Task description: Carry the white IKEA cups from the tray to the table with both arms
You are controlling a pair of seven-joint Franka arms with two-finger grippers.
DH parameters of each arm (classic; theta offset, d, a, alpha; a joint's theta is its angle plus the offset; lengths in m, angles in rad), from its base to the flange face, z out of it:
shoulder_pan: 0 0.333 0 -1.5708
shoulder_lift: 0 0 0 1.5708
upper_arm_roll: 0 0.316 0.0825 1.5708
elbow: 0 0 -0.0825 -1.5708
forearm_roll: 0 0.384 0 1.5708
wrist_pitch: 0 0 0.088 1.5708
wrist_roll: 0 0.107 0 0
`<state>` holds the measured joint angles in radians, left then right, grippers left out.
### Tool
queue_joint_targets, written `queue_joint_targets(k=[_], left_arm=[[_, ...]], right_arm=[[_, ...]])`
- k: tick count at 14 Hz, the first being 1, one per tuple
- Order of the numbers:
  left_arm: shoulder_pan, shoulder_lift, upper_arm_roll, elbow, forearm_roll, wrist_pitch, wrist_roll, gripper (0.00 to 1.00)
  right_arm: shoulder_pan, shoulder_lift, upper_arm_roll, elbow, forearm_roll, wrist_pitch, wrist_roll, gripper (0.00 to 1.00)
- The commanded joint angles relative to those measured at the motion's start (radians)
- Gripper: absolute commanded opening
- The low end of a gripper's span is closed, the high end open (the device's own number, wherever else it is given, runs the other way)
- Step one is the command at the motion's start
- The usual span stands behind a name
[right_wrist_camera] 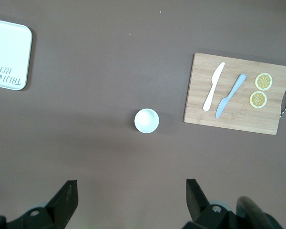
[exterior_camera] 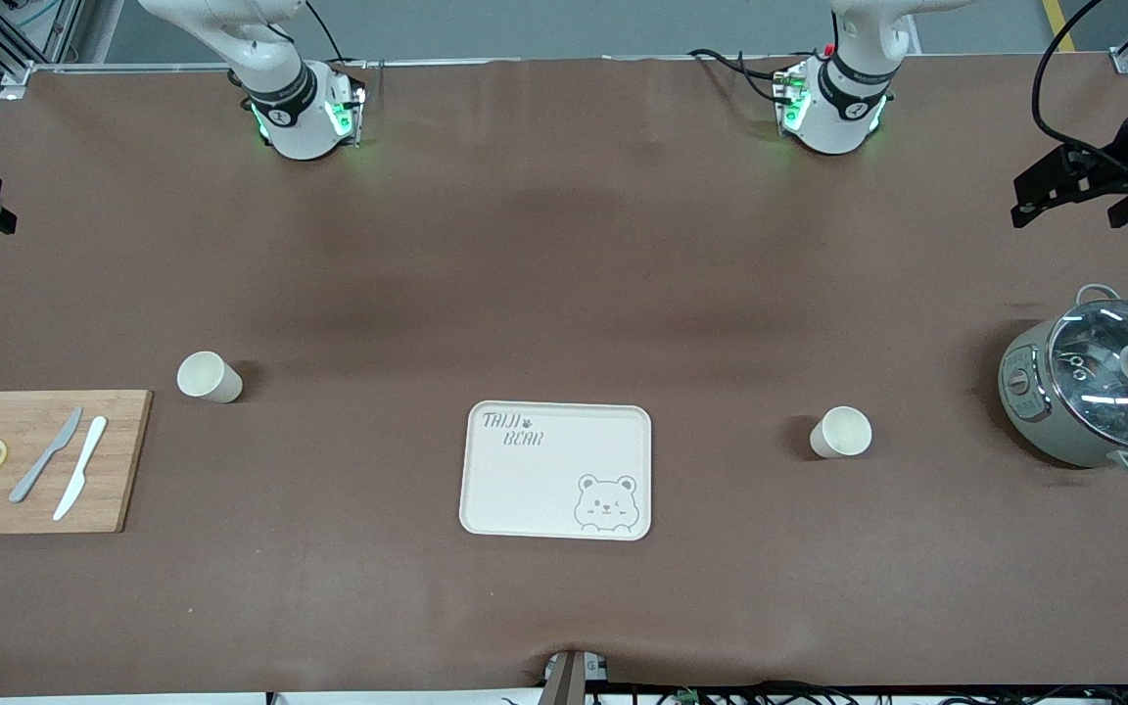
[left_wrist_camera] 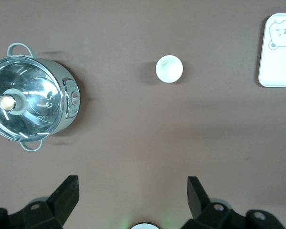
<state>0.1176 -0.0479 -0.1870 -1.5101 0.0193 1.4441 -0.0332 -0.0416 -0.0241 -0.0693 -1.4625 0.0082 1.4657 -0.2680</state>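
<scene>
The tray [exterior_camera: 556, 470] is my landmark, and it lies bare, with nothing on its bear drawing or its lettering. Both white cups already stand upright on the table [exterior_camera: 564, 294]: one cup [exterior_camera: 209, 377] well apart from the tray toward my right arm's end, just beside the cutting board [exterior_camera: 35, 460], the other cup [exterior_camera: 840, 432] well apart from the tray toward my left arm's end, between the tray and the lidded pot [exterior_camera: 1098, 387]. My left gripper [left_wrist_camera: 131, 202] hangs high over the table on the pot's side of the tray, fingers spread wide and holding nothing; my right gripper [right_wrist_camera: 131, 202] hangs high on the cutting board's side, likewise spread wide and holding nothing. I judge the moving itself done, so this is the closing step. The next move, as I see it, calls only for keeping both arms up and away from the cups so neither gets knocked over.
</scene>
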Motion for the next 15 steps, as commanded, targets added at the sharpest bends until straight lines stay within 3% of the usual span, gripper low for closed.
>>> queue_joint_targets(k=[1, 15], left_arm=[[0.004, -0.043, 0.000, -0.039, -0.012, -0.005, 0.016, 1.00], [0.005, 0.008, 0.000, -0.001, -0.010, -0.005, 0.010, 1.00]], right_arm=[[-0.017, -0.022, 0.016, -0.022, -0.017, -0.001, 0.000, 1.00], [-0.035, -0.016, 0.016, -0.018, -0.008, -0.025, 0.003, 1.00]])
